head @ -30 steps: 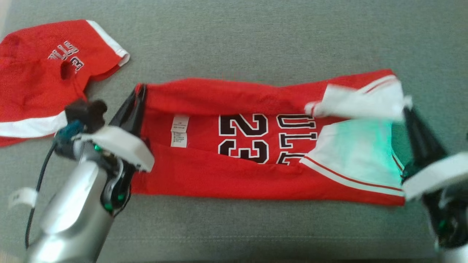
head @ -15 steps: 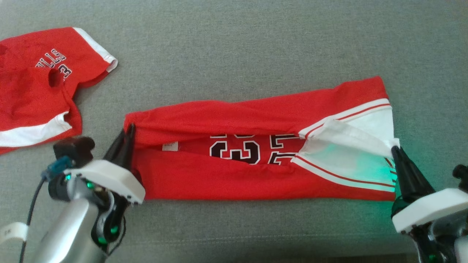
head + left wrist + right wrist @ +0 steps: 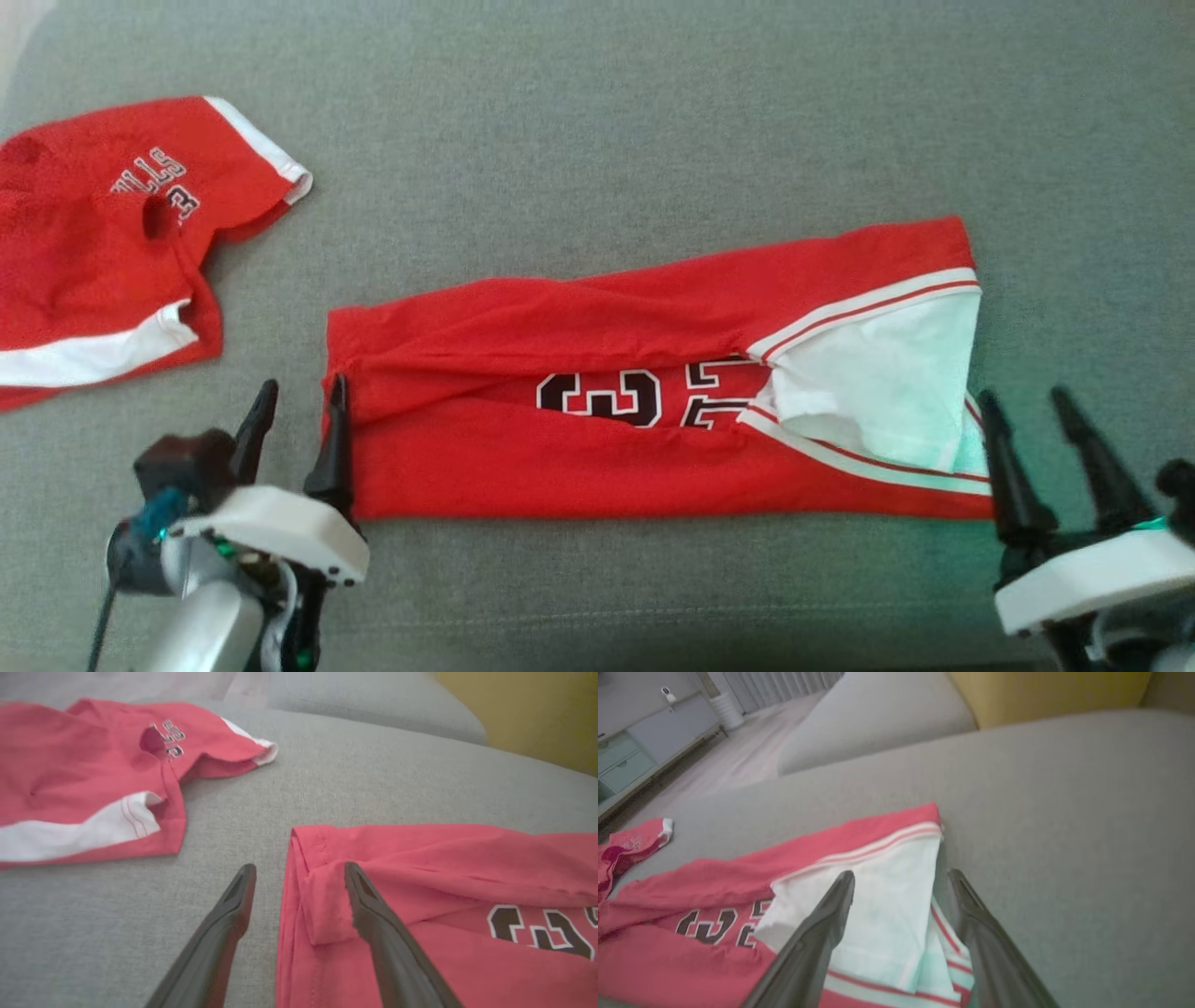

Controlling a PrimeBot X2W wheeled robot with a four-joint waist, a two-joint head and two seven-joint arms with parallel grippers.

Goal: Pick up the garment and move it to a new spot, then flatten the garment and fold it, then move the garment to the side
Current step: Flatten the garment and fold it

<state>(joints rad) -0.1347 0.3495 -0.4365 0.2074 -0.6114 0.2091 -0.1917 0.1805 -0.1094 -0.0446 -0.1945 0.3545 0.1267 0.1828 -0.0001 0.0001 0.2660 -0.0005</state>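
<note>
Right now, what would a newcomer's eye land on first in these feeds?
The red jersey lies folded into a long band across the grey cushion, with black numerals showing in its gap and a white panel at its right end. Open grippers flank it: left gripper at the left hem, right gripper by the white panel. A second red garment lies upper left.

Soft even daylight; wrist views blurry (esp. edges).

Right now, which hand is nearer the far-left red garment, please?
Left. The left hand is just beside that garment; the right hand is past the folded jersey.
</note>
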